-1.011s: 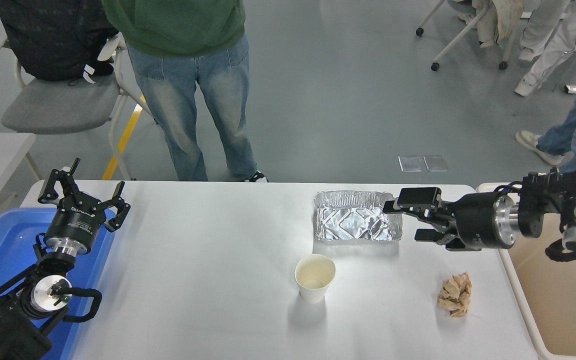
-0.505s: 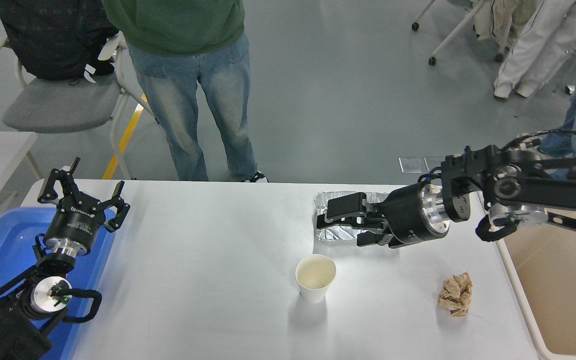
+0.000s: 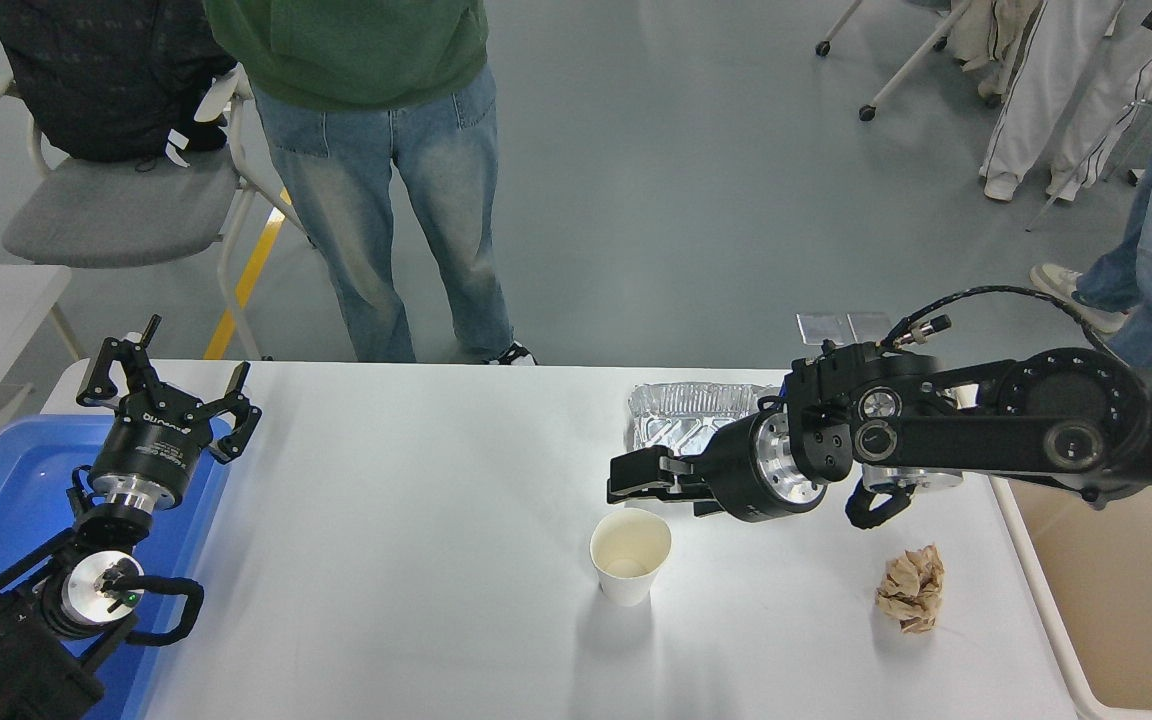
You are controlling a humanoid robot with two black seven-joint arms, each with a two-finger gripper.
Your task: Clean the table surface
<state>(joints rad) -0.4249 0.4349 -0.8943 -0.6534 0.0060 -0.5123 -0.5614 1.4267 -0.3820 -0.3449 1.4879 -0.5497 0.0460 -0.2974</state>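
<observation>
Moved leftward and nearer since the earlier frames: right gripper (image 3: 626,486), formerly beside the right end of the crinkled silver foil tray (image 3: 681,420), now reaching across that tray's front and hanging just above the far rim of the white paper cup (image 3: 630,555). Fingers bunched into a dark cluster at the tip, so whether spread or closed cannot be told; nothing visibly held. Right arm stretched in from the right edge, covering the foil tray's right half.

Unchanged: left gripper (image 3: 168,392), parked at the lower left over the blue plastic bin (image 3: 6,500), fingers splayed apart and empty.

Spread beneath everything, the large matte white table surface (image 3: 406,520), filling the lower picture from the blue bin to the cream plastic tub (image 3: 1116,600) at the right edge. Standing upright near its middle, the paper cup; toward the front right, well apart from the cup, a crumpled ball of brown paper (image 3: 911,588).

Beyond the far edge, a person in green top and blue jeans (image 3: 386,180), beside a grey chair (image 3: 116,210) carrying a black bag.
</observation>
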